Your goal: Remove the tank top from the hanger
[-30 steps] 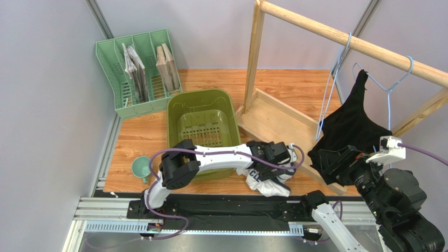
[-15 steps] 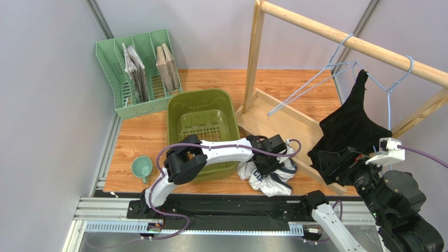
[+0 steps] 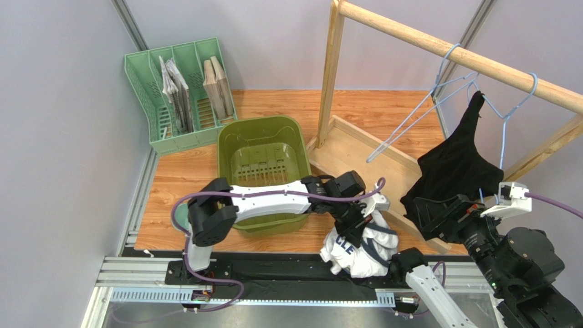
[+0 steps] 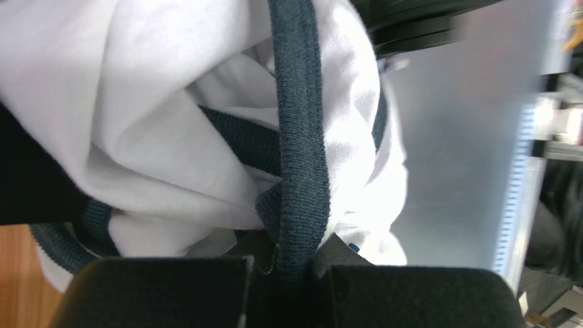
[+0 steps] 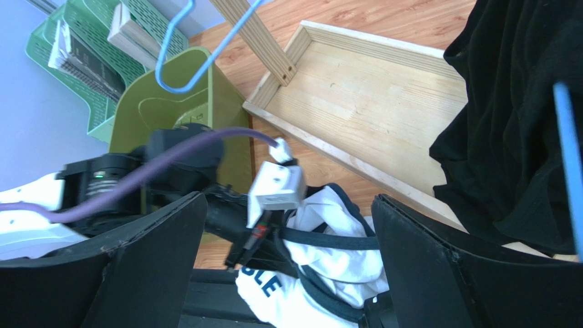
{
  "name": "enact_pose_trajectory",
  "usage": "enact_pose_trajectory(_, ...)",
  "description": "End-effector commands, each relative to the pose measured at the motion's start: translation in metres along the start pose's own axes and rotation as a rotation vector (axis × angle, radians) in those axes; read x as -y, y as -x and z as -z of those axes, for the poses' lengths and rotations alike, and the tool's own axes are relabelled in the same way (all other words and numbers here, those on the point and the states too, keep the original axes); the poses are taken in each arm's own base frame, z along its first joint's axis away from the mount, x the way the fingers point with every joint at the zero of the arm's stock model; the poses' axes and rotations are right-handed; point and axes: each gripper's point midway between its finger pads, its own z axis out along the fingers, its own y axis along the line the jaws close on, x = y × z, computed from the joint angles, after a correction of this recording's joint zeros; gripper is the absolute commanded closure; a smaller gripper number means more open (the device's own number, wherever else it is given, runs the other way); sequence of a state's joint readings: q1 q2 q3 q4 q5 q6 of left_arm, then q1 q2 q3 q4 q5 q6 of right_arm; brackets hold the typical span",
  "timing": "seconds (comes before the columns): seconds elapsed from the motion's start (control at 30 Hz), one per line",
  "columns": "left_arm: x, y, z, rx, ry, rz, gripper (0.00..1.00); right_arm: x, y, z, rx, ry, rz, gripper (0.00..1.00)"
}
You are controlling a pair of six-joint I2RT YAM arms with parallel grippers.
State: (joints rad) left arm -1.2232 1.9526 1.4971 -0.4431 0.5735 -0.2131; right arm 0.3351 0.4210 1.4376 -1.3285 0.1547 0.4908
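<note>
Tank top (image 3: 363, 247), white with dark trim and blue lettering, is off its hanger. It hangs bunched from the left fingers (image 4: 157, 294), which are closed on a band of its dark trim. From the left wrist, the band runs straight up out of the pinch with white folds on both sides of it. The bundle droops below these fingers at the near edge of the wood-grain surface (image 3: 185, 178), partly over the dark metal strip there.

Grey walls close in the space. A wooden rack's rail (image 3: 438, 48) runs overhead, above and beyond both sets of fingers. The rack's shallow wooden base (image 3: 356, 160) lies just beyond the left fingers. A bare light-blue hanger (image 3: 404, 130) hangs tilted from the rail above that base.

The right fingers (image 5: 102, 273) are spread wide with nothing between them. Just beyond them and to their right, a black garment (image 3: 455, 160) hangs on a second blue hanger (image 5: 566, 157).

To the left of the left fingers sits an olive basket (image 3: 226, 147), its slotted floor showing. Farther left and beyond it, a mint file rack (image 3: 147, 89) holds papers (image 3: 176, 92) in one slot and tan folders (image 3: 217, 85) in another.
</note>
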Motion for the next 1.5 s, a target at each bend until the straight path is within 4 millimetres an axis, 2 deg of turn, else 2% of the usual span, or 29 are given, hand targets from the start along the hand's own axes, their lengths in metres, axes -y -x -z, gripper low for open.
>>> enact_pose_trajectory(0.0, 0.069, 0.067, 0.066, 0.236, -0.201, -0.099, 1.00, -0.006, 0.011, 0.014, 0.050, 0.039, -0.014, 0.02)
enact_pose_trajectory(0.07, 0.070, 0.080, 0.085, 0.302, -0.248, -0.092, 1.00, -0.006, 0.014, 0.017, 0.058, 0.040, -0.015, 0.02)
enact_pose_trajectory(0.1, 0.066, 0.075, 0.086, 0.299, -0.261, -0.033, 1.00, -0.006, 0.014, 0.018, 0.058, 0.040, -0.014, 0.02)
enact_pose_trajectory(0.13, 0.060, 0.082, 0.095, 0.339, -0.273, -0.029, 1.00, -0.006, 0.013, 0.019, 0.055, 0.040, -0.013, 0.02)
enact_pose_trajectory(0.23, 0.047, 0.088, 0.116, 0.402, -0.295, 0.042, 1.00, -0.007, 0.017, 0.023, 0.065, 0.044, -0.012, 0.02)
enact_pose_trajectory(0.27, 0.048, 0.091, 0.128, 0.437, -0.302, 0.043, 1.00, -0.007, 0.018, 0.025, 0.070, 0.047, -0.013, 0.02)
enact_pose_trajectory(0.3, 0.036, 0.094, 0.138, 0.478, -0.292, 0.053, 1.00, -0.007, 0.018, 0.025, 0.070, 0.046, -0.010, 0.02)
enact_pose_trajectory(0.37, 0.036, 0.098, 0.162, 0.536, -0.303, 0.074, 1.00, -0.008, 0.019, 0.026, 0.071, 0.049, -0.010, 0.02)
enact_pose_trajectory(0.4, 0.023, 0.097, 0.170, 0.563, -0.284, 0.102, 1.00, -0.008, 0.019, 0.027, 0.069, 0.051, -0.008, 0.02)
enact_pose_trajectory(0.5, 0.007, 0.090, 0.189, 0.579, -0.230, 0.133, 1.00, -0.008, 0.021, 0.028, 0.077, 0.052, -0.006, 0.02)
enact_pose_trajectory(0.67, -0.006, 0.085, 0.223, 0.651, -0.147, 0.138, 1.00, -0.008, 0.021, 0.027, 0.074, 0.048, -0.001, 0.02)
enact_pose_trajectory(0.73, -0.023, 0.084, 0.240, 0.691, -0.075, 0.178, 1.00, -0.009, 0.020, 0.025, 0.070, 0.053, -0.003, 0.02)
enact_pose_trajectory(0.77, -0.024, 0.085, 0.253, 0.722, -0.042, 0.168, 1.00, -0.011, 0.020, 0.025, 0.066, 0.060, -0.005, 0.02)
enact_pose_trajectory(0.83, -0.049, 0.077, 0.275, 0.757, 0.044, 0.251, 1.00, -0.011, 0.021, 0.025, 0.067, 0.061, -0.006, 0.02)
enact_pose_trajectory(0.87, -0.048, 0.075, 0.289, 0.790, 0.052, 0.277, 1.00, -0.011, 0.021, 0.026, 0.067, 0.062, -0.005, 0.02)
enact_pose_trajectory(0.9, -0.063, 0.074, 0.312, 0.849, 0.091, 0.305, 1.00, -0.011, 0.022, 0.026, 0.069, 0.060, -0.006, 0.02)
enact_pose_trajectory(0.93, -0.058, 0.073, 0.331, 0.896, 0.095, 0.304, 1.00, -0.011, 0.022, 0.026, 0.070, 0.059, -0.006, 0.02)
enact_pose_trajectory(0.97, -0.062, 0.068, 0.341, 0.925, 0.106, 0.330, 1.00, -0.011, 0.022, 0.027, 0.069, 0.060, -0.007, 0.02)
enact_pose_trajectory(1.0, -0.071, 0.063, 0.361, 0.975, 0.135, 0.363, 1.00, -0.011, 0.021, 0.027, 0.068, 0.059, -0.010, 0.02)
enact_pose_trajectory(1.07, -0.068, 0.060, 0.387, 1.042, 0.198, 0.331, 1.00, -0.011, 0.021, 0.028, 0.072, 0.065, -0.012, 0.02)
enact_pose_trajectory(1.13, -0.075, 0.050, 0.392, 1.033, 0.297, 0.333, 1.00, -0.012, 0.021, 0.029, 0.072, 0.071, -0.017, 0.02)
enact_pose_trajectory(1.3, -0.095, 0.027, 0.364, 0.942, 0.286, 0.410, 1.00, -0.015, 0.020, 0.027, 0.070, 0.083, -0.023, 0.02)
enact_pose_trajectory(1.37, -0.112, 0.008, 0.345, 0.886, 0.309, 0.466, 1.00, -0.015, 0.019, 0.028, 0.070, 0.088, -0.025, 0.02)
enact_pose_trajectory(1.47, -0.148, -0.030, 0.332, 0.822, 0.489, 0.560, 1.00, -0.014, 0.016, 0.026, 0.060, 0.085, -0.025, 0.02)
